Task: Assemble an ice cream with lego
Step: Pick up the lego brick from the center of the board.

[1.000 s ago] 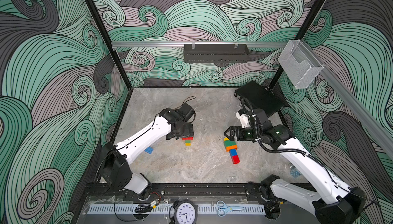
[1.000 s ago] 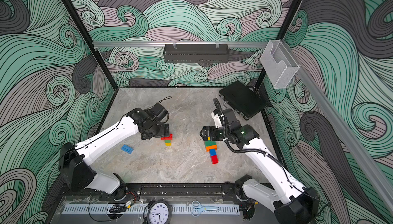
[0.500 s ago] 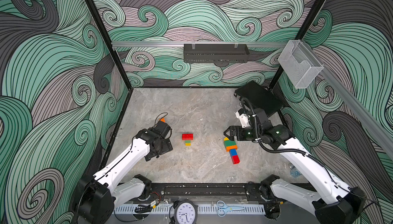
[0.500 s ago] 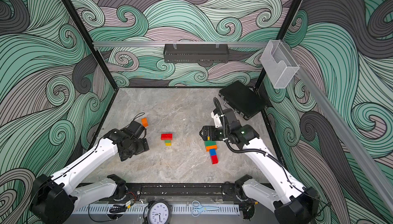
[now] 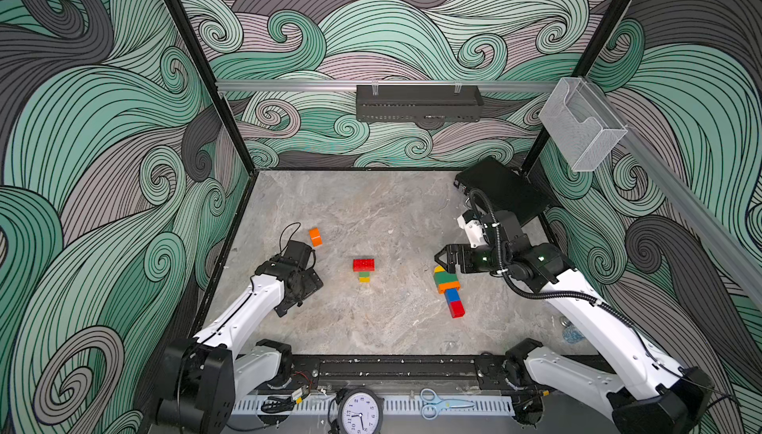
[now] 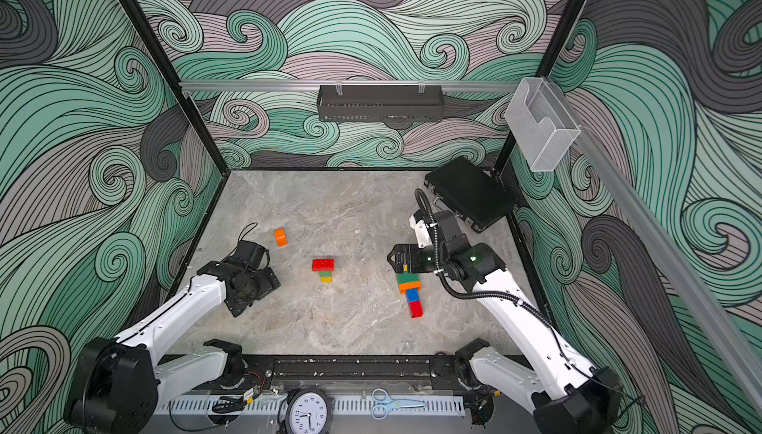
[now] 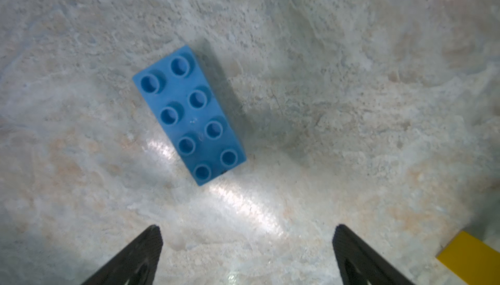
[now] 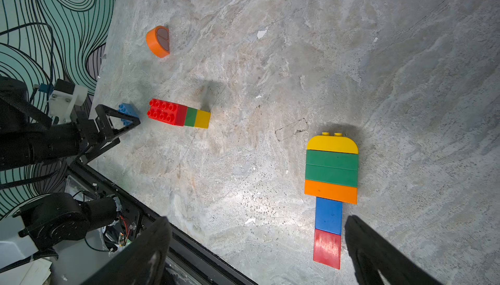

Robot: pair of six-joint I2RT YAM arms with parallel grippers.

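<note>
Nearest, on the right of the table (image 5: 371, 213): ice cream (image 5: 446, 283) lying flat, all joined. Red end closest, then blue for the stick, then orange, two greens and a yellow dome at the far end. Judged the main build, largely done.

Near left: blue brick (image 7: 189, 114), oblong, studs up, loose on the table, hidden under the arm in both top views. Hovering above it: left gripper (image 7: 246, 232), jaws spread wide, gripping nothing, clear of the brick. Probably lined up for the next pick; brick skewed to the jaws, so likely needs a wrist turn first.

Centre: small stack (image 5: 363, 265), red oblong over green and yellow, seemingly upright, well apart from the ice cream. Not yet joined to anything else.

Level with that, over the ice cream's yellow end: right gripper (image 8: 257, 218), jaws spread, empty, touching nothing as far as can be told.

Farthest, left: orange dome (image 5: 315, 237), on its side, loose.

Left to do, by this reckoning: blue brick, stack and orange dome, if meant for the build.
</note>
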